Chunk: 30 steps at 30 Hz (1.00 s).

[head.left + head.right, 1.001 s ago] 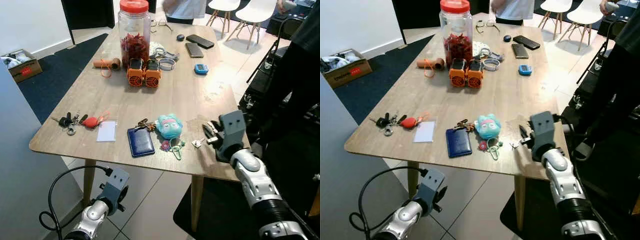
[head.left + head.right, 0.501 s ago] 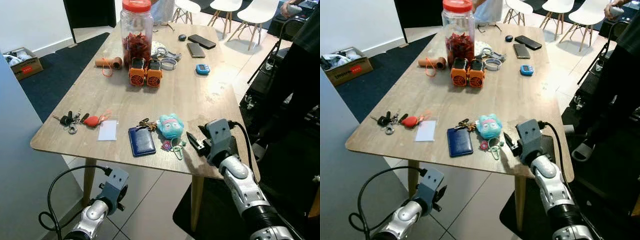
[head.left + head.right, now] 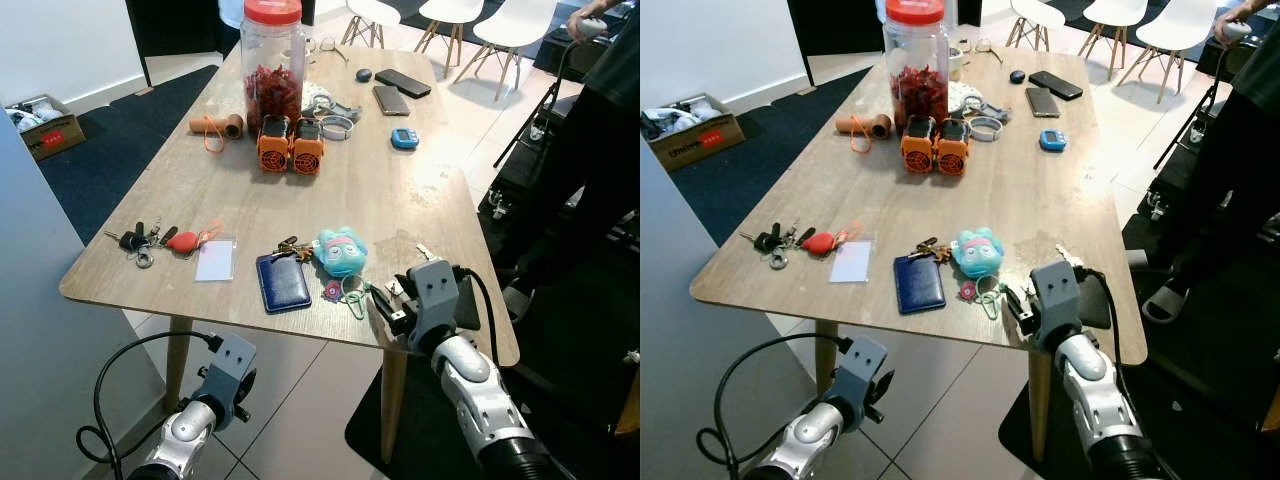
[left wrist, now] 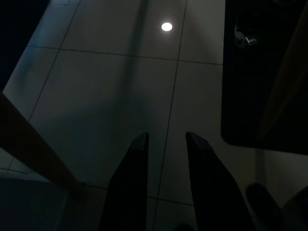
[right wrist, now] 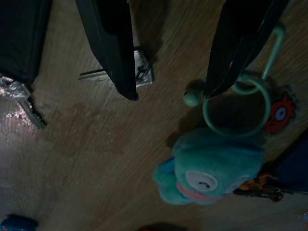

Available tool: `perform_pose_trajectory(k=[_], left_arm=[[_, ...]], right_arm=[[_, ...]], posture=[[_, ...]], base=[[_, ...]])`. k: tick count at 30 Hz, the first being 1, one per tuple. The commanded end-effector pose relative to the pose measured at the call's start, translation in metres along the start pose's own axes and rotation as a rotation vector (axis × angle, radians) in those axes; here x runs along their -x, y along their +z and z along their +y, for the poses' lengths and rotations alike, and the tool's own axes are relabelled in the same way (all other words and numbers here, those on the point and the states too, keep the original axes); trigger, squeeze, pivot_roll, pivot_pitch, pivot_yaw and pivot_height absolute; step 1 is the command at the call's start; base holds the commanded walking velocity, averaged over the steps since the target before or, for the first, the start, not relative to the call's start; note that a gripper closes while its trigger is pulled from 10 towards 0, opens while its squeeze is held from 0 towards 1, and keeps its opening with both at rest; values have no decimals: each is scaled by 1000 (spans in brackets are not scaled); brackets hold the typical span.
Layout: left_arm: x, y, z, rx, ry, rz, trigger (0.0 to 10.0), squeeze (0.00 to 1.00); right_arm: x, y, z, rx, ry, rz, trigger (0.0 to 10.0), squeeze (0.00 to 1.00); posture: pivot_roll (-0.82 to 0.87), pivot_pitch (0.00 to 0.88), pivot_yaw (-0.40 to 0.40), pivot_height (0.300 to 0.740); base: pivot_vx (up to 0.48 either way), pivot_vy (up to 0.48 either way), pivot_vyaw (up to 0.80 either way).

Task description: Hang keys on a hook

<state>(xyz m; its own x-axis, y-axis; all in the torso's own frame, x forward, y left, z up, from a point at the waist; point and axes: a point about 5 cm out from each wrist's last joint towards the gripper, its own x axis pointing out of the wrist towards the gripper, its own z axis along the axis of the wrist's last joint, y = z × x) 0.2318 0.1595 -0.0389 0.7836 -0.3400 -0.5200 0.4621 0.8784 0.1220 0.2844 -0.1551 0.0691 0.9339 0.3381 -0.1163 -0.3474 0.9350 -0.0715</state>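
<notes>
Left eye view: the right gripper (image 3: 383, 303) sits low at the table (image 3: 400, 190) near edge, just beside the teal plush (image 3: 340, 251) with its green ring (image 3: 352, 291). Another key bunch (image 3: 140, 243) lies well apart at the left corner. The left gripper (image 3: 228, 375) hangs idle below the table

Right wrist view: the 2 fingers (image 5: 113, 45) stand apart, 1 over a small silver key (image 5: 118, 72), the other at the ring's edge. To grasp well, I judge it should centre over the ring, press down to the wood, then close firmly

Left wrist view: jaws apart, dark floor (image 4: 106, 96) beneath
</notes>
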Motion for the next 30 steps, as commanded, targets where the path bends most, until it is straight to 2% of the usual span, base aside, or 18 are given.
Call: perform_pose_trajectory(k=[1,30], left_arm=[[3,-4,1,8,3,4,10000,0],[3,-3,1,20,-8,-9,10000,0]], right_arm=[[2,-3,1,7,-10,19,10000,0],[14,-10,3,-17,-42,38,10000,0]], posture=[[73,44,-59,740],[68,50,-54,740]], base=[[0,0,0],[0,0,0]])
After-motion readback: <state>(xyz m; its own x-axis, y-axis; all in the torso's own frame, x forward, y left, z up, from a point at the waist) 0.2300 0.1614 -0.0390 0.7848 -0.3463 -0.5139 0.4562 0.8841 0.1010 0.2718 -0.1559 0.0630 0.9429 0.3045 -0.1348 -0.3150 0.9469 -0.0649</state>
